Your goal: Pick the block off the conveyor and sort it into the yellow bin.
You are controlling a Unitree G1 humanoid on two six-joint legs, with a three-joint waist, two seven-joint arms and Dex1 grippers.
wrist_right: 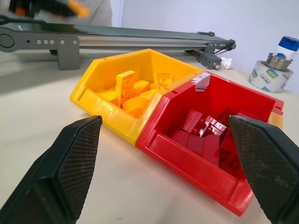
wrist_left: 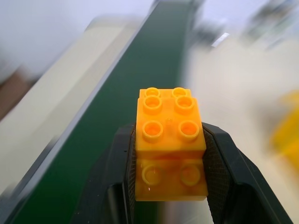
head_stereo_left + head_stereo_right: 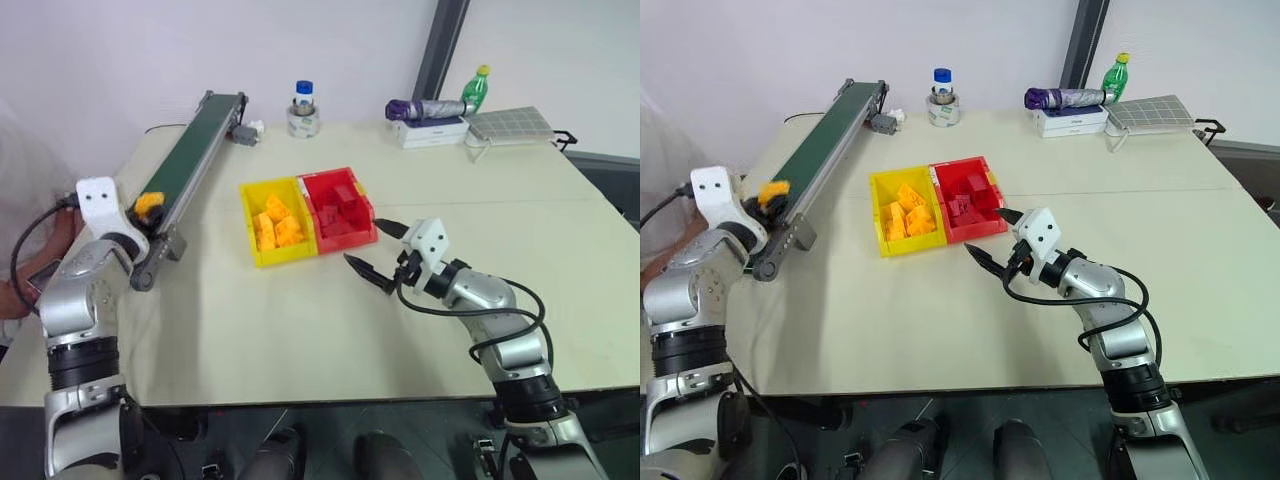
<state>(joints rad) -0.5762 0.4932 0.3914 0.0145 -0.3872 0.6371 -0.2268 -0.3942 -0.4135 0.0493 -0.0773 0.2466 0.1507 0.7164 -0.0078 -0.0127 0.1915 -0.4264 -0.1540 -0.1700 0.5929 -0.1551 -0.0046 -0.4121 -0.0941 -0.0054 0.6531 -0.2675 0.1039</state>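
My left gripper (image 2: 170, 163) is shut on the block (image 2: 170, 142), a yellow-orange studded brick pinched between the two black fingers just above the dark green belt. From the head, the block (image 3: 149, 204) sits at the near end of the conveyor (image 3: 195, 160), which runs along the table's left side. The yellow bin (image 3: 272, 224) stands mid-table with several yellow bricks inside, joined to a red bin (image 3: 338, 207) of dark red bricks. My right gripper (image 3: 378, 250) hovers open just in front of the red bin, nothing between its fingers (image 1: 74, 158).
At the table's far edge stand a white jar with a blue lid (image 3: 303, 110), a folded umbrella on a white box (image 3: 430, 120), a green bottle (image 3: 475, 90) and a flat grey pad (image 3: 510, 124). A person's hand (image 3: 15, 292) shows at the left edge.
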